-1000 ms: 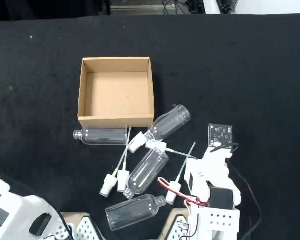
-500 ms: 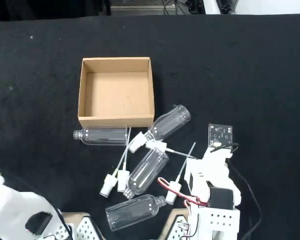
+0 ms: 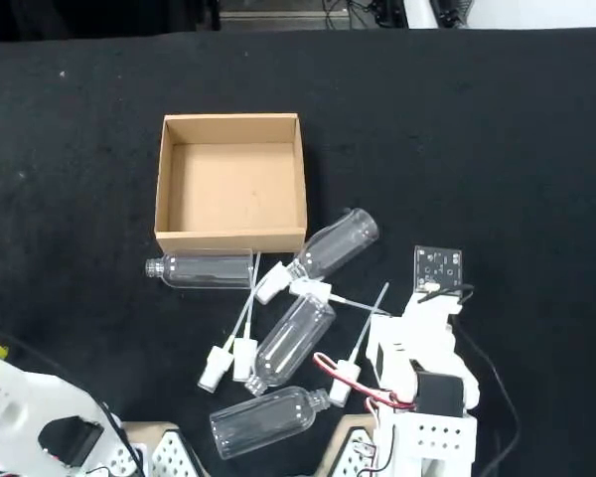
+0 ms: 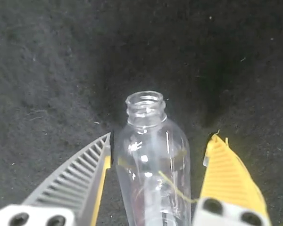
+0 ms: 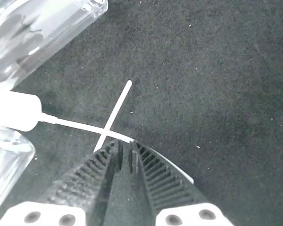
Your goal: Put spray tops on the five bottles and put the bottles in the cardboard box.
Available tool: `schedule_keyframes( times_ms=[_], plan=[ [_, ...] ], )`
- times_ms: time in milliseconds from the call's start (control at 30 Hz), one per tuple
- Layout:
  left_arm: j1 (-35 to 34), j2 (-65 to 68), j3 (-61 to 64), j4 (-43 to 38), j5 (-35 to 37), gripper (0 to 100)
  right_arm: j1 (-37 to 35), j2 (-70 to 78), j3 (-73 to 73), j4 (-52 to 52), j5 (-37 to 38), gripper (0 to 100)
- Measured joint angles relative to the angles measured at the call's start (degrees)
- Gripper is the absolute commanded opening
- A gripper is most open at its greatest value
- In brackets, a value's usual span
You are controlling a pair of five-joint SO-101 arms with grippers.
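Note:
An open cardboard box point(image 3: 230, 184) sits on the black table. In front of it lie several uncapped clear bottles point(image 3: 293, 338), point(image 3: 199, 269), point(image 3: 333, 243), point(image 3: 268, 419), mixed with loose white spray tops point(image 3: 340, 380) that have long tubes. At the table's front left corner my left gripper point(image 4: 162, 139) is open around another clear bottle point(image 4: 151, 155), open neck pointing away from the wrist camera. My right gripper point(image 5: 125, 149) is shut and holds nothing; its tips hover over two crossed tubes point(image 5: 111, 122) beside a spray top point(image 5: 14, 113).
The right arm point(image 3: 422, 348) stands at the front, right of the pile. Part of the left arm point(image 3: 30, 422) shows at the front left corner. Bare black cloth point(image 3: 477, 149) spreads behind and right of the box.
The left arm has sunk lower toward the front left corner of the high view. The right arm, box, loose bottles and spray tops have not moved.

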Motion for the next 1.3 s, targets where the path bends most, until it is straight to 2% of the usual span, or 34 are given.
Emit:
schedule_keyframes(
  times_ms=[400, 900, 1167, 1300],
  plan=[
    [-2.3, 0.4, 0.0, -1.8, -1.1, 30, 0.0, 0.0, 0.0, 0.0, 0.0, 1.1],
    [-0.6, 0.4, 0.0, -2.1, -1.1, 29, 0.0, 0.0, 0.0, 0.0, 0.0, 1.1],
    [-0.5, 0.4, 1.2, -1.9, -1.1, 9, 0.0, 0.0, 0.0, 0.0, 0.0, 1.1],
    [-0.5, 0.4, 1.2, -1.9, -1.1, 6, 0.0, 0.0, 0.0, 0.0, 0.0, 1.1]
  ],
)
